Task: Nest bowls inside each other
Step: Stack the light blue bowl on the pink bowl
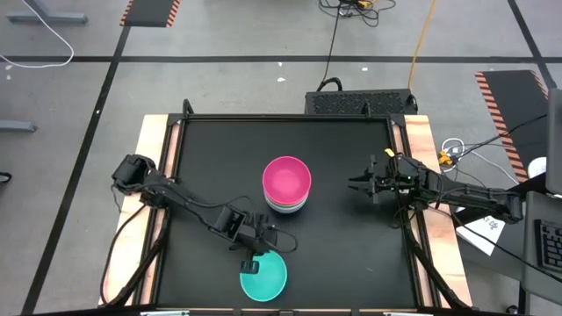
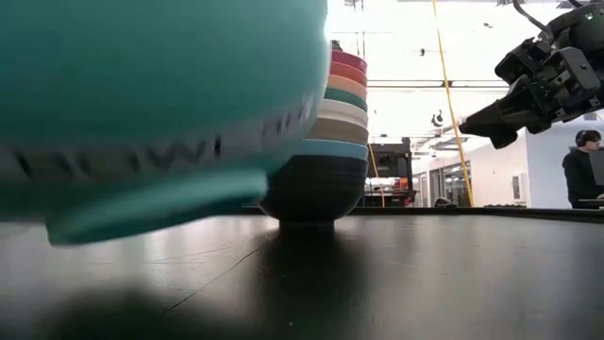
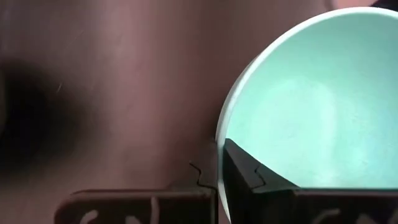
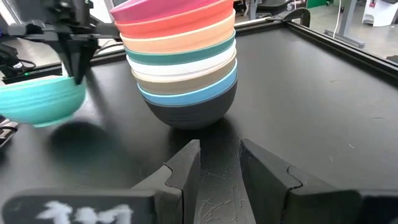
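At the middle of the black table (image 1: 202,158) stands the stack of nested bowls (image 1: 286,184), magenta on top. From the top downward in the right wrist view: magenta bowl (image 4: 168,9), red-pink bowl (image 4: 180,26), peach-orange bowl (image 4: 181,42), dark green bowl (image 4: 183,56), white bowl (image 4: 186,68), olive-grey bowl (image 4: 186,82), blue bowl (image 4: 189,94), and black bowl (image 4: 193,112) at the bottom, resting on the table.

Apart from the stack, toward the near edge of the table and a little to the left, hangs the turquoise bowl (image 1: 263,275), lifted off the surface, with a shadow under it. Held at its rim by the left gripper (image 1: 252,262): one finger (image 3: 249,174) inside the bowl, the other outside against the wall, so the jaws clamp the rim. Very close to the low camera, filling much of that view (image 2: 142,94).

To the right of the stack, well apart from it, hovers the right gripper (image 1: 358,184) above the table, pointed toward the stack. Jaws a little parted, nothing between them, as the right wrist view shows (image 4: 219,163).

Beyond the table, far behind the stack in the low view, a seated person (image 2: 585,170) at the right edge.
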Controlling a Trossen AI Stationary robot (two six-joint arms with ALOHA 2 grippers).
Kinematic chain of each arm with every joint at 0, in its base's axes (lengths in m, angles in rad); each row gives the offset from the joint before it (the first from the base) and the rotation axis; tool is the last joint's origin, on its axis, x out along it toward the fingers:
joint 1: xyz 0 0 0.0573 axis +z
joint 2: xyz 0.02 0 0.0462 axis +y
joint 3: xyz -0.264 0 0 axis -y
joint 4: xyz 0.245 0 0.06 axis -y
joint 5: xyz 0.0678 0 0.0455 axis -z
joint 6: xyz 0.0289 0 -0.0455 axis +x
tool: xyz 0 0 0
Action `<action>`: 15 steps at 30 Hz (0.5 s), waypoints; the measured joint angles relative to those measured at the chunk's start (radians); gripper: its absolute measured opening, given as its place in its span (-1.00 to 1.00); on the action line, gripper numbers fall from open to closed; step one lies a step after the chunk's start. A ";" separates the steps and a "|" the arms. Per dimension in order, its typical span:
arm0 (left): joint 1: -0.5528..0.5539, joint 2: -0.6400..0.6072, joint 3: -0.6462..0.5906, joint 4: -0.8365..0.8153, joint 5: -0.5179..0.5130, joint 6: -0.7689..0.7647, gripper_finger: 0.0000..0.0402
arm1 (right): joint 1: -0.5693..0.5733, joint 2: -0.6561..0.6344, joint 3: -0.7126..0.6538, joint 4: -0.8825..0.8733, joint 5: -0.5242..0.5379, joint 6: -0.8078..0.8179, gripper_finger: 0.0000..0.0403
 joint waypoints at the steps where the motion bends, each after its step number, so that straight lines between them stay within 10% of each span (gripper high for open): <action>1: -0.003 -0.002 0.000 0.016 0.004 0.011 -0.97 | 0.000 0.000 0.000 0.000 0.000 0.000 -0.47; 15: -0.004 -0.257 0.000 0.238 -0.066 0.394 -0.98 | 0.000 0.000 0.001 0.005 0.000 0.018 -0.47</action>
